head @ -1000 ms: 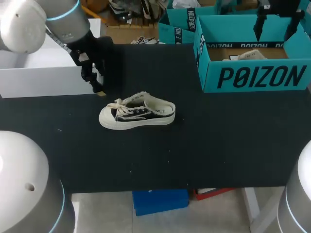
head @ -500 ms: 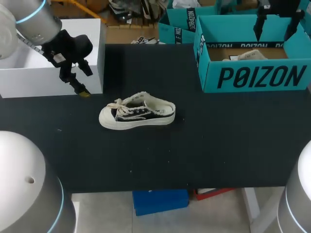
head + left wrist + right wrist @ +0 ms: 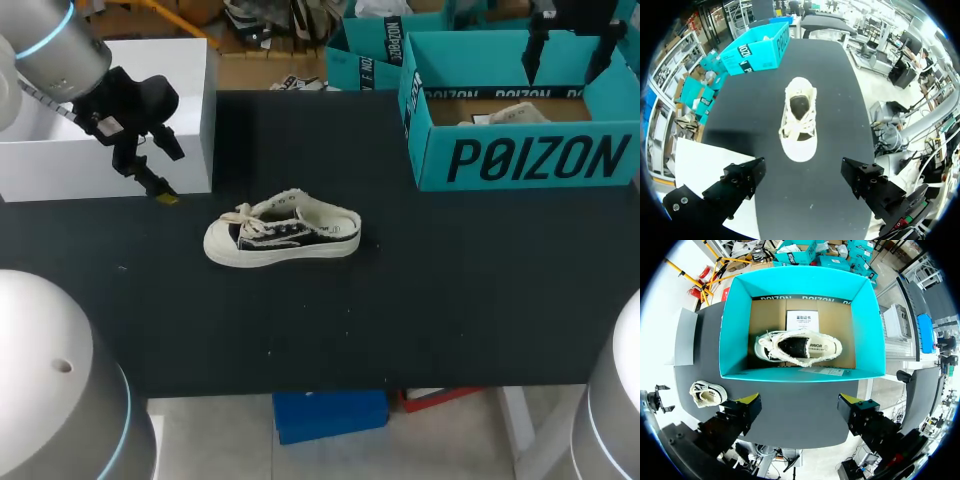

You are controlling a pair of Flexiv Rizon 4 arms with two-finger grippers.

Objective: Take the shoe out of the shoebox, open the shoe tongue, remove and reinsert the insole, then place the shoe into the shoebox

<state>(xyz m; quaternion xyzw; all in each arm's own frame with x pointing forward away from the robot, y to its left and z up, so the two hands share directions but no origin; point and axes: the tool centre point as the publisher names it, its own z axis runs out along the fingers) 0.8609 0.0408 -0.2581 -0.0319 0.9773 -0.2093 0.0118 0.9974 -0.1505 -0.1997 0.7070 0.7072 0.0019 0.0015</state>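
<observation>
Left gripper farther from shoe than before, beside white box; its fingers and those of right gripper wide apart, empty.

The left arm enters over the counter's far left corner. The left end effector is tilted down near the left edge, fingers spread wide. The right end effector hangs above the far right corner, pointing straight down, fingers wide apart.
</observation>
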